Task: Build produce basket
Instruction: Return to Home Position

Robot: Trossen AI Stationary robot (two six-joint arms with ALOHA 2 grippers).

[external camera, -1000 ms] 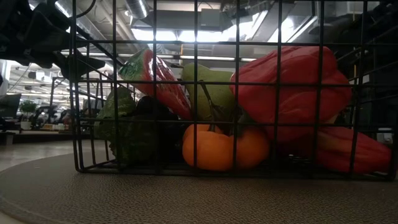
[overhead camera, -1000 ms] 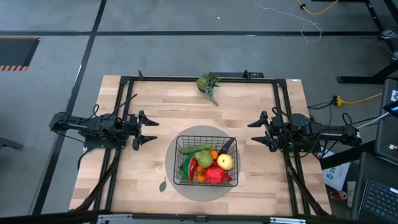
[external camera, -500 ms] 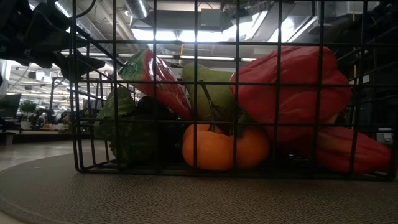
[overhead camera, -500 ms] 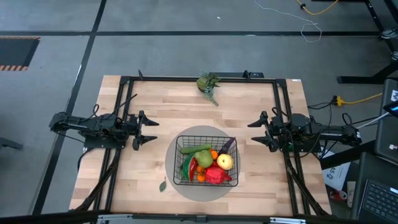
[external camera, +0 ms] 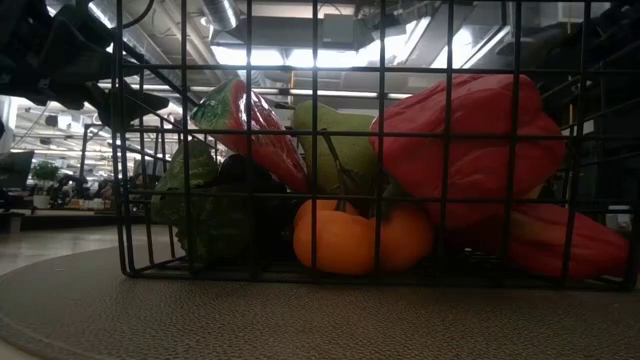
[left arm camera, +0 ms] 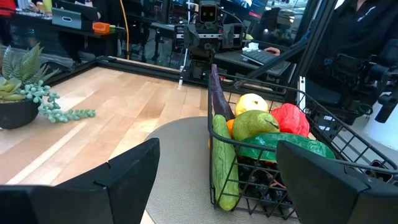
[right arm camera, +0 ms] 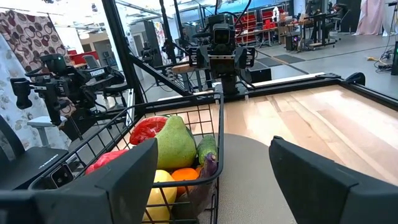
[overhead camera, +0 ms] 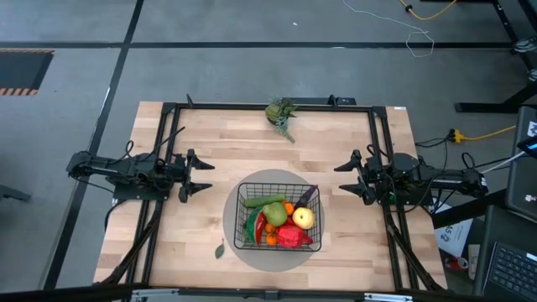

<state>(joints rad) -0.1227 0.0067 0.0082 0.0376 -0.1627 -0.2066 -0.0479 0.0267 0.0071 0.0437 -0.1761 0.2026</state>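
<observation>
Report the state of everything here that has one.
Basket, upright on the mat, full.
Left gripper, jaws open, empty, left of the basket.
Right gripper, jaws open, empty, right of the basket.
Pear, in the basket, on top.
Pepper, in the basket.
Plant, at the table's far edge.

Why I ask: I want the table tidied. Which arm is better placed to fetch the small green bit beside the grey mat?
Probably left. The small green bit lies left of the basket, nearer the left end effector; the right end effector would have to cross the basket.
</observation>
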